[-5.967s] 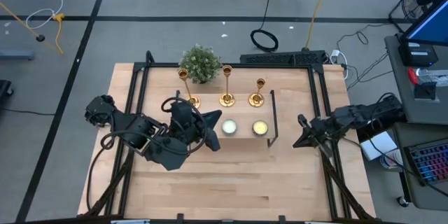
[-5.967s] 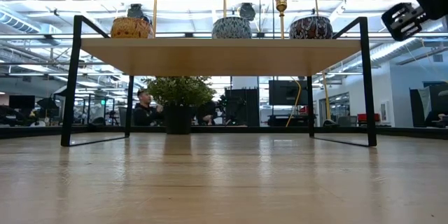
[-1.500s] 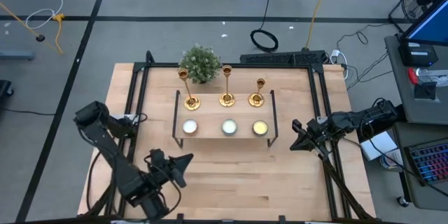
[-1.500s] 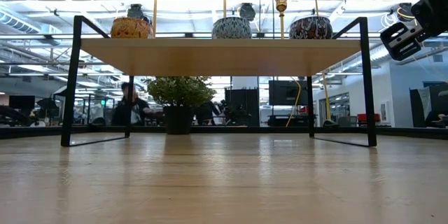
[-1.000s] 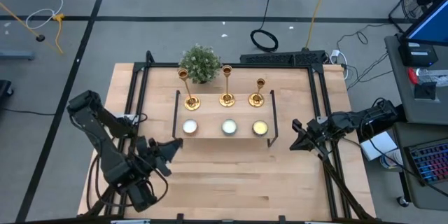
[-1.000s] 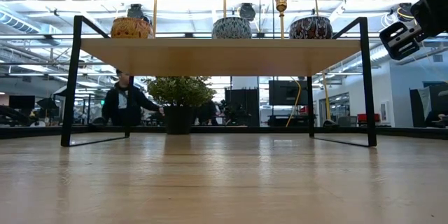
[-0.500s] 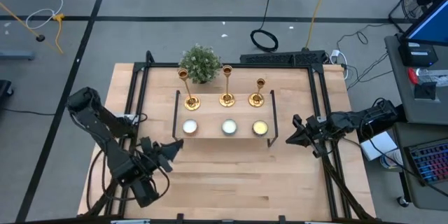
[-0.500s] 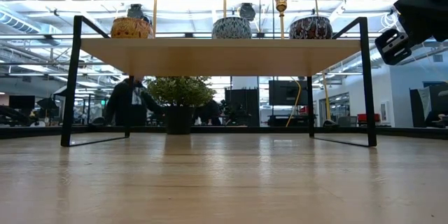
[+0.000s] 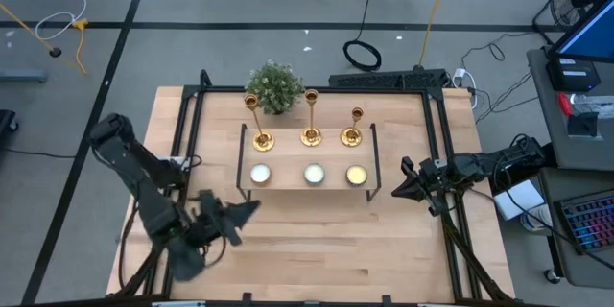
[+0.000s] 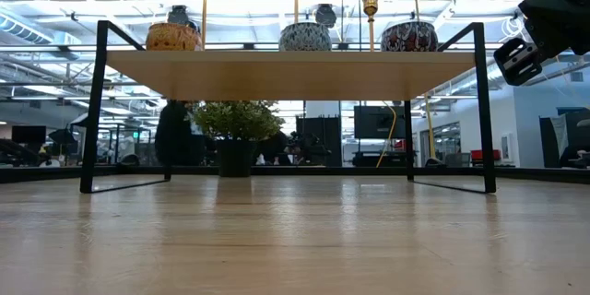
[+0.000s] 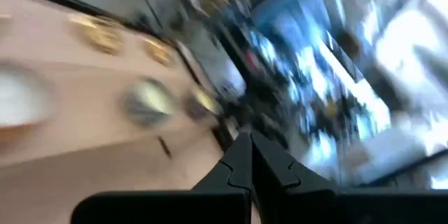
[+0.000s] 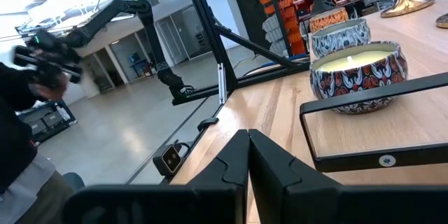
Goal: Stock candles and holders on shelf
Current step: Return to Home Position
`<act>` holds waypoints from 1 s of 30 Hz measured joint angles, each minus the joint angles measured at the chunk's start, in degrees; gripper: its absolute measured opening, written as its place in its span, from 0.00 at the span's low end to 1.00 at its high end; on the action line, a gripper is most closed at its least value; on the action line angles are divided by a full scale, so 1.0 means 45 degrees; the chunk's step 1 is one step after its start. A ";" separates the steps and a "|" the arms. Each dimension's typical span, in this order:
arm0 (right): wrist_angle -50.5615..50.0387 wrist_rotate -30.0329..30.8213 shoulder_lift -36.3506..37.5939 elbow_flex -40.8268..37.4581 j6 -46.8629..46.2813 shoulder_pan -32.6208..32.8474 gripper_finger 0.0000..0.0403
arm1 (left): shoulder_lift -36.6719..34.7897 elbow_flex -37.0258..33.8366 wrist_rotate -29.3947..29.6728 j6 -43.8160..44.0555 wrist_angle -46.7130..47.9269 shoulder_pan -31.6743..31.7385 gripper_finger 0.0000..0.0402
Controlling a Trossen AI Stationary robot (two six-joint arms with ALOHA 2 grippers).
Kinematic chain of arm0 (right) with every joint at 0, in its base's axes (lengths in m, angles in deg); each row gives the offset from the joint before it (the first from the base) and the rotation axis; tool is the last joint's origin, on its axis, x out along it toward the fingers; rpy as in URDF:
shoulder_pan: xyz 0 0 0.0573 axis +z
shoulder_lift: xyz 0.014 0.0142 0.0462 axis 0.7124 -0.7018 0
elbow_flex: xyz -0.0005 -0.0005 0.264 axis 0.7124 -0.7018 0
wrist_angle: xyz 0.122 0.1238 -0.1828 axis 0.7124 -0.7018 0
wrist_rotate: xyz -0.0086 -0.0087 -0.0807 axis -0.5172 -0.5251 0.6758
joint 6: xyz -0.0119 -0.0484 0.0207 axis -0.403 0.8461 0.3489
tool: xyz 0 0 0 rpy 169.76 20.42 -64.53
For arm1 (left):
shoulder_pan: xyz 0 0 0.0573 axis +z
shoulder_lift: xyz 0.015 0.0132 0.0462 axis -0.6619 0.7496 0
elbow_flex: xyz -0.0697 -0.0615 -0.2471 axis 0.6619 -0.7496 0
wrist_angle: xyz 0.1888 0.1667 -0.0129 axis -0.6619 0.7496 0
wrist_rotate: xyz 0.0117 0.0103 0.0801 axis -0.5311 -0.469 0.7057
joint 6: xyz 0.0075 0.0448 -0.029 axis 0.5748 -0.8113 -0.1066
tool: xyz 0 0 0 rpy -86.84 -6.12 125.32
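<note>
The shelf (image 9: pixel 331 157) stands mid-table on black legs. Three candles in patterned tins rest on its near half: left (image 9: pixel 260 175), middle (image 9: pixel 314 175), right (image 9: pixel 356 175). Three gold holders (image 9: pixel 311 136) stand by their round bases along its far half. In the low view the candles (image 10: pixel 305 36) and holder stems (image 10: pixel 296 0) show on top of the board (image 10: pixel 295 74). My left gripper (image 9: pixel 251 209) hangs shut over the table, near and left of the shelf, empty. My right gripper (image 9: pixel 401 187) waits shut by the shelf's right end, beside the right candle (image 12: pixel 357 66).
A small green bushy plant (image 9: pixel 274 86) sits on the table behind the shelf's far left corner. Bare wooden tabletop (image 9: pixel 326 249) stretches between the shelf and the near edge. A person (image 10: pixel 173 134) stands in the room beyond the table.
My left gripper has rolled at the wrist and swung a little toward the table's near edge, staying shut and empty; its view is blurred. My right gripper has turned slightly toward the shelf. The person behind the table has come closer.
</note>
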 joint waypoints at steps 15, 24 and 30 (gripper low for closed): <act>-0.0019 0.0046 -0.0003 0.0000 0.0855 0.0002 0.02 | -0.0847 0.0513 -1.4506 -1.5047 -0.6687 0.4859 0.00; -0.0019 0.0041 -0.0003 0.0001 0.0860 -0.0001 0.02 | -0.1018 0.0471 -1.8181 -1.5736 -0.5541 0.6564 0.00; -0.0024 0.0012 -0.0003 0.0005 0.0860 -0.0003 0.02 | -0.2362 -0.1061 -1.8186 -1.5713 -0.5580 0.6758 0.00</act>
